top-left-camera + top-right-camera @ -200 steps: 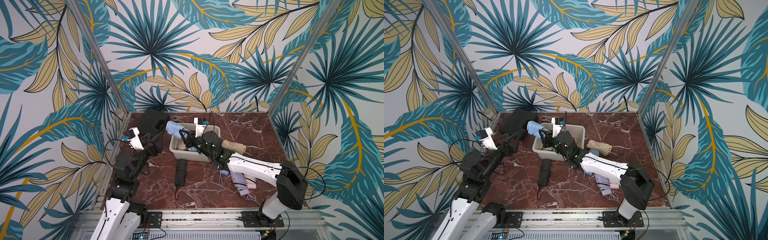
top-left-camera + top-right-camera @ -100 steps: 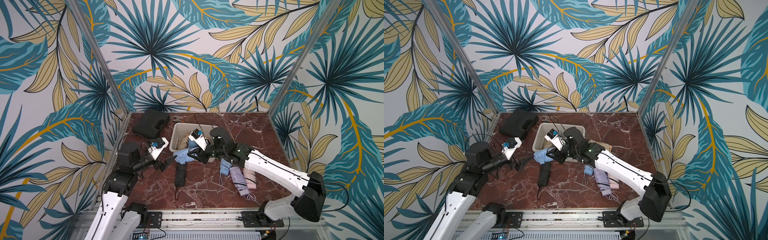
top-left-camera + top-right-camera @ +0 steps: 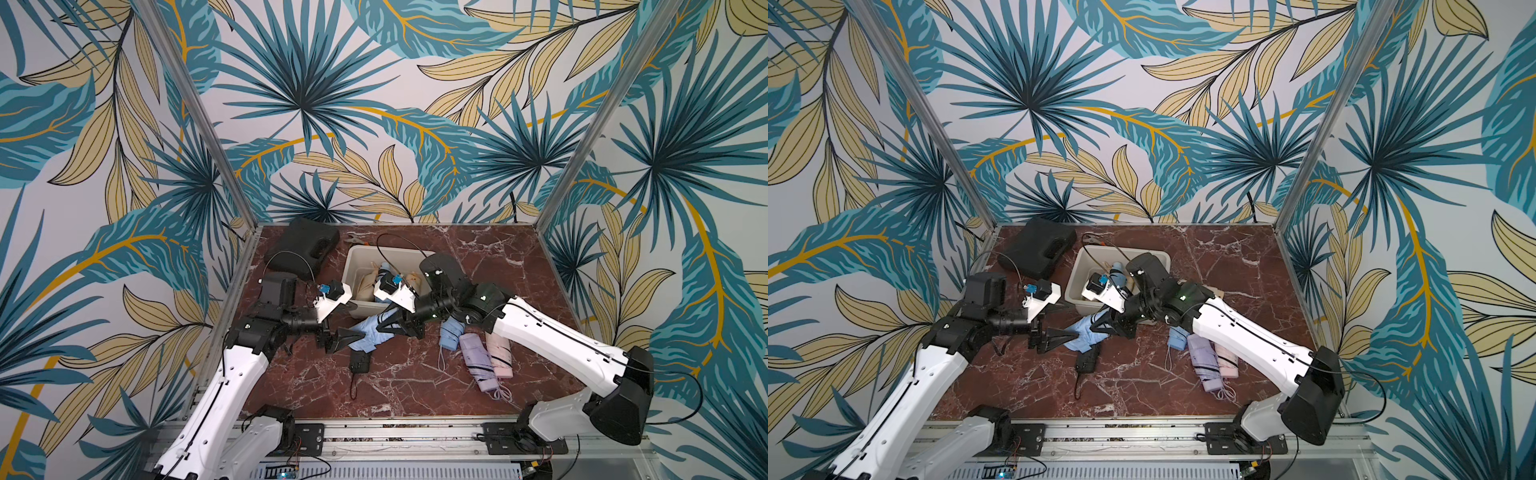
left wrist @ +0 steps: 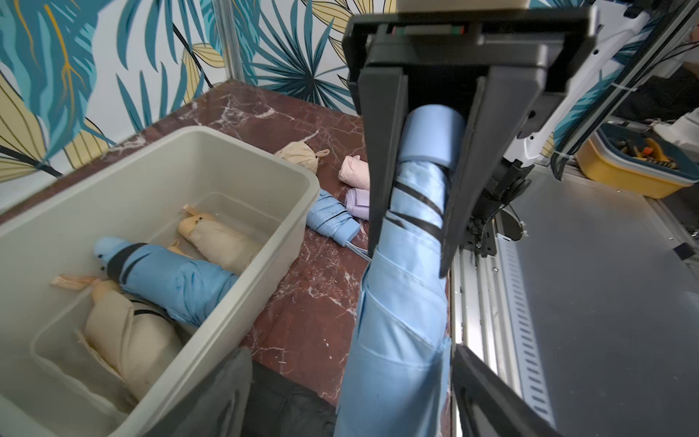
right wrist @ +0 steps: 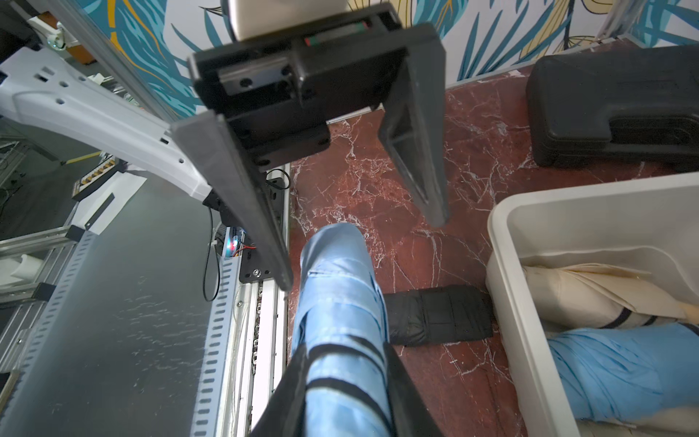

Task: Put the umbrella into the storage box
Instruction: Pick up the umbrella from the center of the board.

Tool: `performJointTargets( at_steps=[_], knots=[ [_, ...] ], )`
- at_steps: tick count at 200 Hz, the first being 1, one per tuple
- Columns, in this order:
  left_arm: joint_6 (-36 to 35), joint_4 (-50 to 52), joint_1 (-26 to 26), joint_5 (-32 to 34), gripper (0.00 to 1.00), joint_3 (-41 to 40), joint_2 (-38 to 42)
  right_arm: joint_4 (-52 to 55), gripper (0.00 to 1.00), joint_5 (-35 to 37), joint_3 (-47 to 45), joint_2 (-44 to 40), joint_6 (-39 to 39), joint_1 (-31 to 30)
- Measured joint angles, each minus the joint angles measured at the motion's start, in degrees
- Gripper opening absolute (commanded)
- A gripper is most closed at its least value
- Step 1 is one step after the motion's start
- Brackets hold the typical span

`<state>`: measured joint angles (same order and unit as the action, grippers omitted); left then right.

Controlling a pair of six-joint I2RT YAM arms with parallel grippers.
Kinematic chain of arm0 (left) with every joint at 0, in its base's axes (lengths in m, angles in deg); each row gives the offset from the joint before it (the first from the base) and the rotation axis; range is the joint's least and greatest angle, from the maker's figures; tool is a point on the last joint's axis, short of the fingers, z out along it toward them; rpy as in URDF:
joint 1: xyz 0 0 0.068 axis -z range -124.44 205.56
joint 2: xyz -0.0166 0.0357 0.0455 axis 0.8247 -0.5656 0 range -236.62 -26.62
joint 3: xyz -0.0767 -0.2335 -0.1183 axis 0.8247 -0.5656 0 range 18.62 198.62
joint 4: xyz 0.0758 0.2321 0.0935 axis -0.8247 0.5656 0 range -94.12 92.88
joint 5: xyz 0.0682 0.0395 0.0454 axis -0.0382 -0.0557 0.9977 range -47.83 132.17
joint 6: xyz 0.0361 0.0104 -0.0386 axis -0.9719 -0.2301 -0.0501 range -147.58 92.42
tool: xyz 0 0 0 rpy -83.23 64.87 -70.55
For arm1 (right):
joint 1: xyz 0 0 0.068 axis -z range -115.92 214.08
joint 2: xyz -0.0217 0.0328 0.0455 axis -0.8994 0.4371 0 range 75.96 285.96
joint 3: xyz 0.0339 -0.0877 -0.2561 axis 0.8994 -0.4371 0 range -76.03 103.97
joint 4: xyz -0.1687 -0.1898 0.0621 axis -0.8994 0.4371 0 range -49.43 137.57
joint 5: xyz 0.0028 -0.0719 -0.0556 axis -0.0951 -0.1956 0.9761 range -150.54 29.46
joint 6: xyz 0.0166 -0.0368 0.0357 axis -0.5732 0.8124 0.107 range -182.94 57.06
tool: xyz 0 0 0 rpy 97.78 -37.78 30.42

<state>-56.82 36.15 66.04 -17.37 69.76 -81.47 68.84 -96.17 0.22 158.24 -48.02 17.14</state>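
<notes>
Left wrist view: the right claw is clamped hard round the umbrella, just below its smooth cylindrical handle!
Umbrella: folded, light blue, slick creased fabric crossed by dark bands; it is outside the storage box, just beside its long wall and above the surface.
Left claw: flat black wedge fingers spread well apart, the umbrella's rounded tip sitting between them. Whether they touch it, I cannot tell.
Storage box: off-white plastic tub, rounded corners, flared rim. Inside lie a second blue umbrella and two beige umbrellas, all soft and crumpled.
Surface: dark red marble pattern with white veins.
Below the held umbrella: a black folded umbrella, matte and pleated, flat beside the box.
Both top views: a lilac umbrella and a pink umbrella lie side by side near the right arm, and a black moulded case sits beside the box.
</notes>
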Motion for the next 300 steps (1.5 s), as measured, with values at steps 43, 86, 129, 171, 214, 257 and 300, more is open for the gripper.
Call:
performJointTargets(
  at_steps=[43,86,129,171,214,257,300],
  knots=[
    [-4.44,6.21,0.28,-1.62,0.64,3.21,-3.48,-2.25,0.04,-1.11,1.11,1.2,0.28,-0.09],
    [-8.98,11.02,0.35,-1.68,0.32,4.0,-5.29,-4.07,0.07,-1.4,1.44,3.74,0.11,-0.37],
    [-12.31,13.18,0.42,-0.48,0.09,5.29,-5.62,-5.57,0.61,-0.94,1.27,3.87,-0.5,-0.39],
    [-7.89,12.28,0.44,3.54,0.0,5.64,-5.42,-11.5,0.83,5.79,-1.6,-0.81,-1.81,-0.68],
    [4.24,2.51,0.46,10.64,0.0,6.29,-2.95,-17.73,0.87,23.8,-8.2,-12.2,-5.81,-0.55],
    [26.34,-17.31,2.03,17.64,0.0,6.25,-5.29,-21.44,0.87,41.99,-14.23,-20.37,-11.78,-0.31],
    [45.86,-30.25,9.77,28.04,0.0,6.29,-15.56,-21.64,0.87,52.92,-17.57,-21.7,-18.32,-0.28]
  ],
)
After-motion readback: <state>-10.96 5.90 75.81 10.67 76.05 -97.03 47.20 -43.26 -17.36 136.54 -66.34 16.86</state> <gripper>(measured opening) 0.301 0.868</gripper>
